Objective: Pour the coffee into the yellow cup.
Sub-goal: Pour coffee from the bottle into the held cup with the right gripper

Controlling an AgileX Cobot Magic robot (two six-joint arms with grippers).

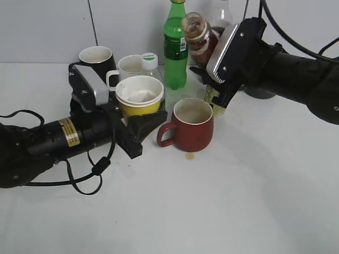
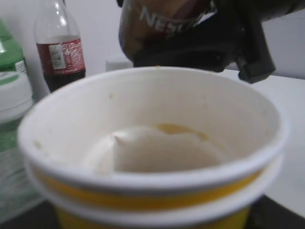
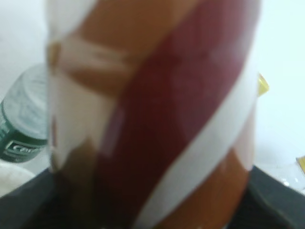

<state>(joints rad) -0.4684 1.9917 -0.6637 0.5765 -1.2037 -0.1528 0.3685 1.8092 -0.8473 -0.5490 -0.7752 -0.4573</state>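
right gripper (image 1: 214, 79): clamped on the coffee bottle (image 1: 201, 39), tilted with its open neck toward 10 o'clock, above the red mug (image 1: 188, 126) | left gripper (image 1: 135, 119): closed round the yellow cup (image 1: 140, 95), upright, pale liquid inside | cup at 9 o'clock of the red mug | green bottle (image 1: 175, 45) behind

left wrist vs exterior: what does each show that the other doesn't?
Left wrist only: pale coffee pooled in the bottom of the yellow cup, plus part of the white lettering on the coffee bottle. Exterior only: both arms, the red mug with a small spill on the table in front of it, a white mug and a black mug. Both: cup, tilted coffee bottle, right gripper, green bottle.
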